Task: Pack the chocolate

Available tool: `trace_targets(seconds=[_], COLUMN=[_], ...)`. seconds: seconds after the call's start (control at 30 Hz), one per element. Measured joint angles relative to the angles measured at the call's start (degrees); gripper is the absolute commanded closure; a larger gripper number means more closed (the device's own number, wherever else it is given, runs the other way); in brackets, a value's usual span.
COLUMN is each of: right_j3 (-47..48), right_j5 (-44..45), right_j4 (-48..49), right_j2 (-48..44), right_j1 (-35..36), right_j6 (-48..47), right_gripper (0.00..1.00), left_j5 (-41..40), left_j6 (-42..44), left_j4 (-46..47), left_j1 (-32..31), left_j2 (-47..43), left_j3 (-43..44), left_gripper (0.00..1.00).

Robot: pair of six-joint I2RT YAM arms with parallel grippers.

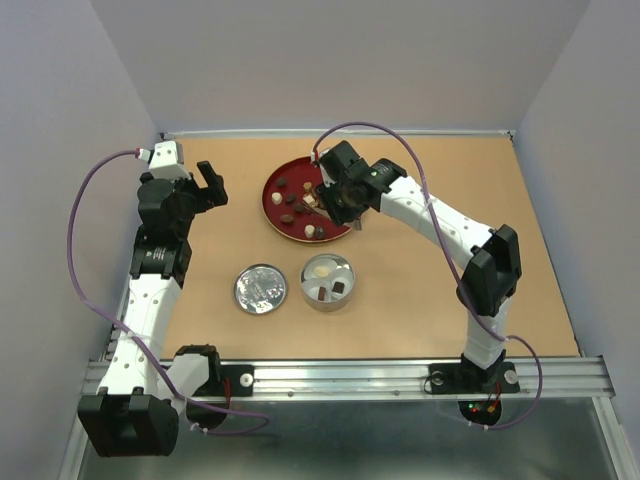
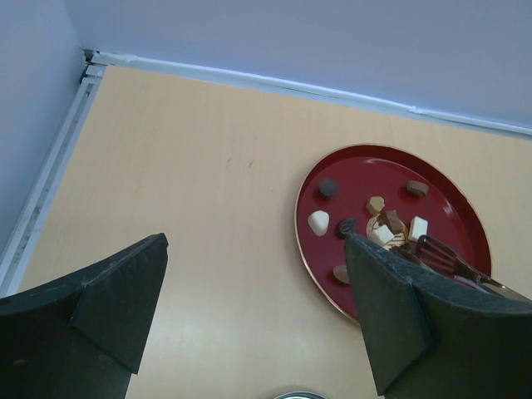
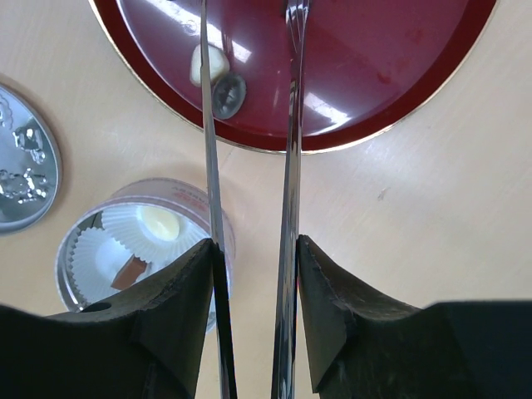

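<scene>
Metal tongs [image 3: 290,166] over chocolate [image 3: 229,96] on plate [image 3: 374,66]

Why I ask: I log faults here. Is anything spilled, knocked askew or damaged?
Nothing stands out. The chocolate sits on the red plate or in paper cups inside the tin, none on the table. The lid lies flat beside the tin, and the right gripper holds the tongs in its jaws over the plate.
</scene>
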Motion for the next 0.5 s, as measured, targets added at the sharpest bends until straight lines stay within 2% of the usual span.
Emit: trace_targets(seconds=[0.5], right_j3=[0.13], right_j5=[4.39], right_j4=[0.13], right_j2=[1.64], right_j1=[-0.04], right_j6=[-0.66], right_gripper=[0.52], left_j5=[0.44], left_j6=[-0.02], left_j4=[0.0], left_j1=[0.0], left_j2=[0.11], left_j3=[0.0], left_gripper=[0.01])
